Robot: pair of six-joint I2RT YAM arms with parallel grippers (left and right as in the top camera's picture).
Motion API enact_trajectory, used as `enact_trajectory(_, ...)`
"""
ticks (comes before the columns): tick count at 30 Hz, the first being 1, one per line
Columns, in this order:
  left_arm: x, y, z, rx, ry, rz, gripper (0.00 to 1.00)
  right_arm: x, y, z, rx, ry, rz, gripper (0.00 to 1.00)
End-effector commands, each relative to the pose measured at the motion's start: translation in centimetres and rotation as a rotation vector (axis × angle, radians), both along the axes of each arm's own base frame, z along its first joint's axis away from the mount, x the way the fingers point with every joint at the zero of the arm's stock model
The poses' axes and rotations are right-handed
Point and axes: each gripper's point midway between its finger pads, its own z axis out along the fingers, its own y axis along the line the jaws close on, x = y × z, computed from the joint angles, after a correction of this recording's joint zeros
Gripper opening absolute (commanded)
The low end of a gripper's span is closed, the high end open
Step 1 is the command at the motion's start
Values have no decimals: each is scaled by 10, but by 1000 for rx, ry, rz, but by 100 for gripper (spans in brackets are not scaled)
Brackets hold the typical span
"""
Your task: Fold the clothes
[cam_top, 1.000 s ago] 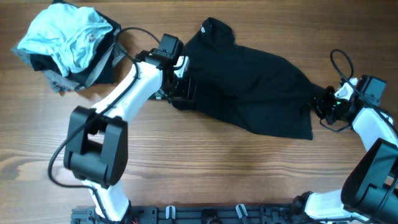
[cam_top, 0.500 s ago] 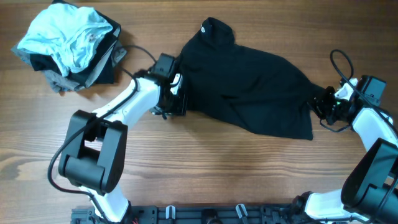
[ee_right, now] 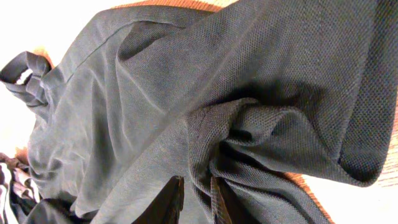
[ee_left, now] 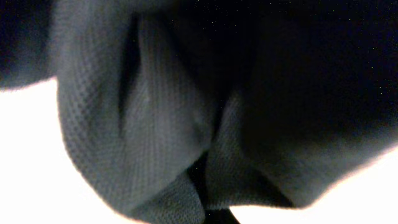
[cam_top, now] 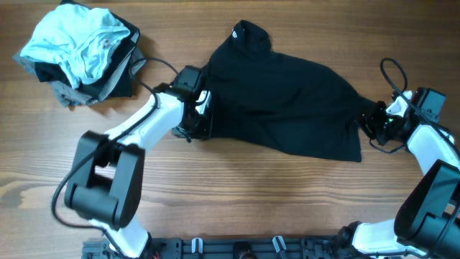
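2 grippers: one sits at each end of the shirt (cam_top: 287,101), so the cloth lies between them across the table (cam_top: 251,194).
Shirt: black, slantwise at mid-table, with the white label (cam_top: 237,34) at its far end. It is wrinkled and not yet folded.
Left gripper (cam_top: 203,115): at the shirt's left edge. Its wrist view is filled with bunched cloth and the fingers are hidden, so I cannot tell whether it grips.
Right gripper (cam_top: 374,124): at the shirt's right corner. Its fingers (ee_right: 169,200) are nearly together with a small empty gap between them, so it appears to be over the shirt, not clamped on it.
Why: taking hold of opposite ends would likely serve to draw the shirt flat before the 1st fold.
Pile (cam_top: 79,50): light-blue, grey and black pieces heaped at the far left, well apart from the shirt, probably awaiting their turn.
Risk: an uneven pull could bunch the middle.
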Motion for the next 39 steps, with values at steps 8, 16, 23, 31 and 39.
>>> enact_trajectory(8, -25, 3, 132, -54, -34, 48, 5, -3, -1, -3, -28, 14, 42, 19)
enact_trajectory(16, -48, -10, 130, -31, 31, 18, 45, -5, -3, -5, -39, 25, 37, 20)
enact_trajectory(23, -32, 24, 124, 181, -70, 29, 96, -21, -6, -15, -73, 108, 38, 55)
enact_trajectory(31, -3, 49, 86, 217, -125, 120, 76, -105, -7, -43, -115, 518, -34, 60)
enact_trajectory(39, 34, 38, 40, 67, -145, 139, 63, -118, 62, -54, 153, 332, 205, 65)
